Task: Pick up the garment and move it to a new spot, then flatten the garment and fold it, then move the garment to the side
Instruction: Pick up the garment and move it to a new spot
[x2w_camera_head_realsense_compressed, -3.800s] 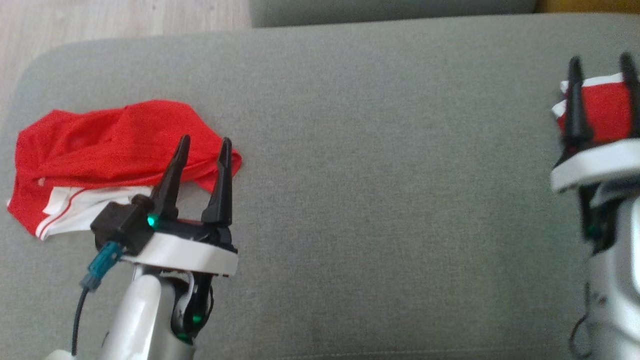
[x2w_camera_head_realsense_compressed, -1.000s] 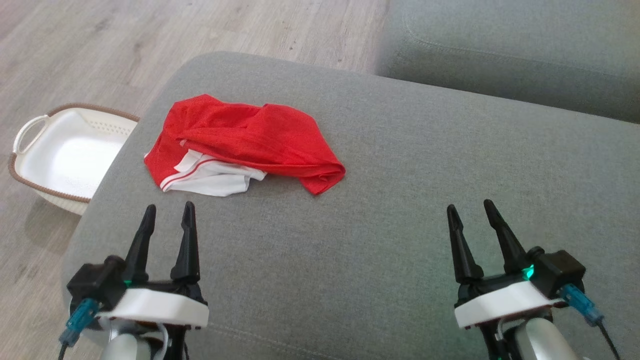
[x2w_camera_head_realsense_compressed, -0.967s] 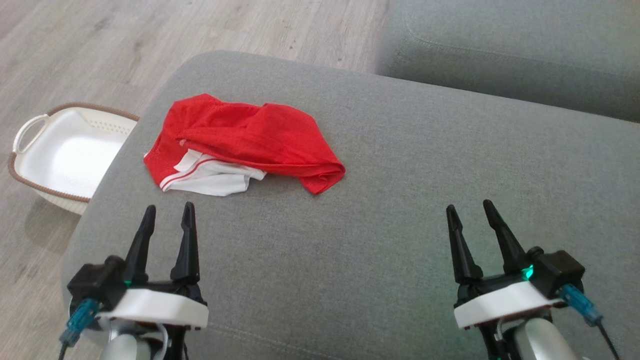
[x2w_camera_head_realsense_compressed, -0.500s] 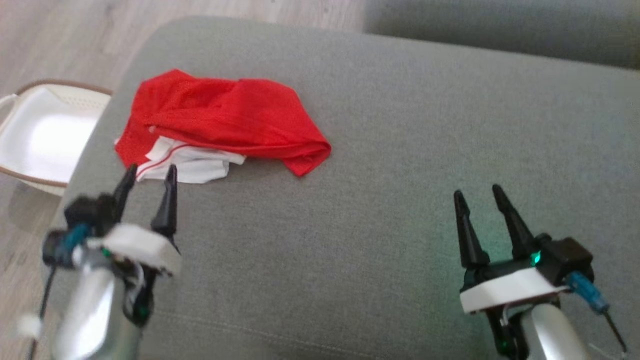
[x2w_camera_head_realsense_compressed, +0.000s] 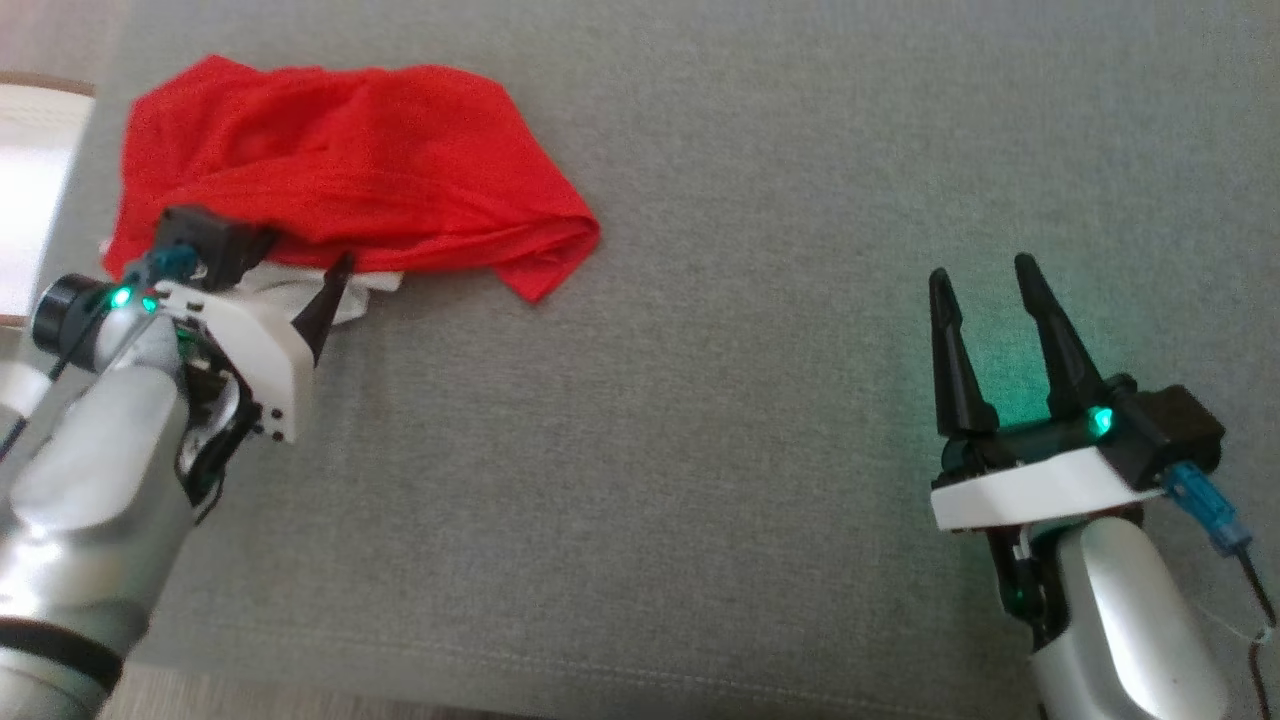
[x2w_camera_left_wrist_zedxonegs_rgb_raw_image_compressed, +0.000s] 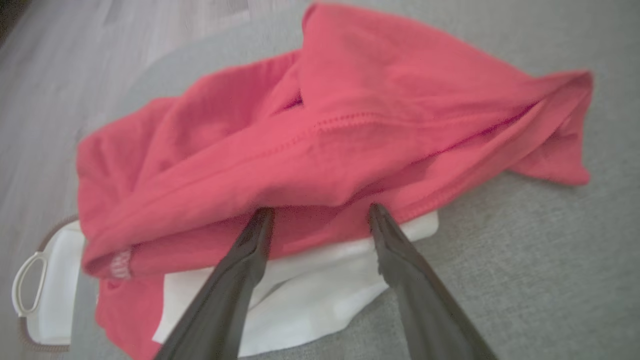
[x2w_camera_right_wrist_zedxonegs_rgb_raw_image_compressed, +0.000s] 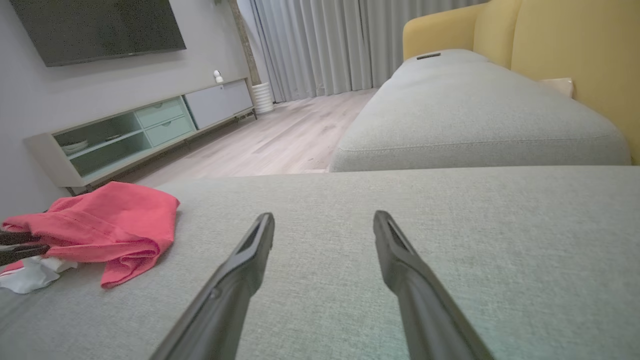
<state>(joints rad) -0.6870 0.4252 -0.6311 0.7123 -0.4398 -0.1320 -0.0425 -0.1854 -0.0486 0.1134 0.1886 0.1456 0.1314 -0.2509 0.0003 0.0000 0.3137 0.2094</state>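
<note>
Sofa cushion: grey woven fabric, flat.
Garment: crumpled red mesh, white panel beneath, upper left.
Left gripper: fingers spread, tips at red fold.
Right gripper: spread over bare cushion, lower right.

Soft, even daylight with faint shadows; the left wrist view is blurred, and a green glow tints the cushion.

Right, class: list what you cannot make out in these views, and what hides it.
- Head view: one finger of the left pincer, hidden by its own wrist.
- Left wrist view: whether its tips touch the garment; blur.
- Head view: most of the basket, cut by the left edge.
- All views: the garment's white part, partly under the red fold.
</note>
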